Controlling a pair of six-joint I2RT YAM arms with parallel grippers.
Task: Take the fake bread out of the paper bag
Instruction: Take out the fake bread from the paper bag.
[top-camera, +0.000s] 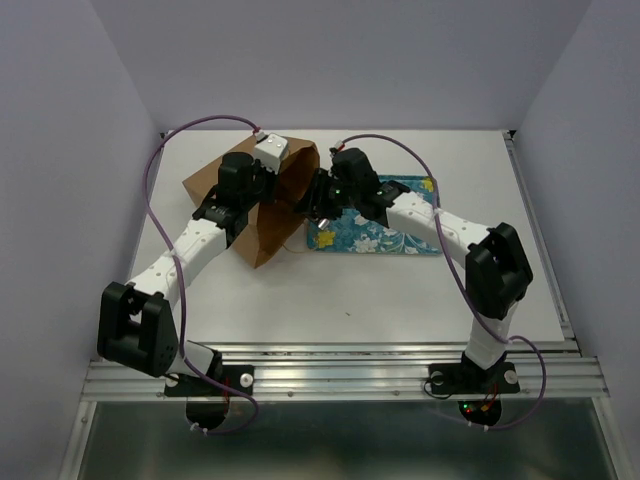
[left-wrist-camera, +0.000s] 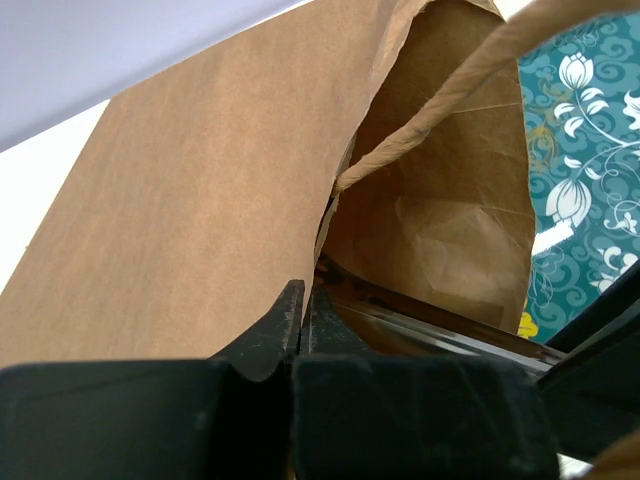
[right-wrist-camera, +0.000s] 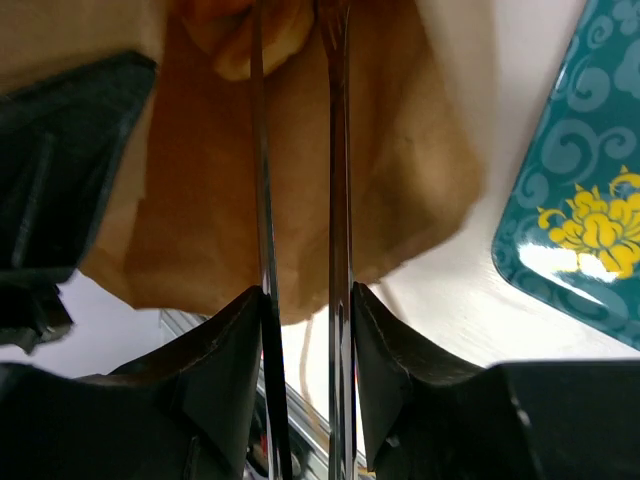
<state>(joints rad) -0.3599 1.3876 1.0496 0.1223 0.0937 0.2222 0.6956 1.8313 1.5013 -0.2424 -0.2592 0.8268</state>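
Top external: bag (top-camera: 262, 240) lies on its side on the worktop (top-camera: 350, 290), mouth facing right toward the teal flowered tray (top-camera: 400, 235), which lies just beside it. Left tool (top-camera: 266, 192) is at the near side of the bag's mouth. Right tool (top-camera: 313, 206) points into the mouth from the tray side. No bread shows in this view; the arms cover the opening.

Left wrist: left tool (left-wrist-camera: 305, 310) is pinched together on the edge of the bag (left-wrist-camera: 200, 200) wall, paper caught between the tips, no real gap. Bag mouth gapes open behind, brown inside visible. Cord handle (left-wrist-camera: 430, 125) arcs across the opening. Tray (left-wrist-camera: 590, 150) shows on the right past the bag.

Right wrist: right tool (right-wrist-camera: 295, 30) holds metal tongs, their two long thin arms (right-wrist-camera: 262, 200) parallel, a narrow gap between them, reaching into the bag (right-wrist-camera: 190, 200). Bread (right-wrist-camera: 235, 45), a glossy orange-golden piece, sits inside the bag right at the tongs' tips, partly between them. Cannot tell whether the tips are actually clamping it or only flanking it; top of frame cuts it off. Which pastry it is, cannot tell. Tray (right-wrist-camera: 590, 150) corner with a yellow flower is on the right, on the worktop.
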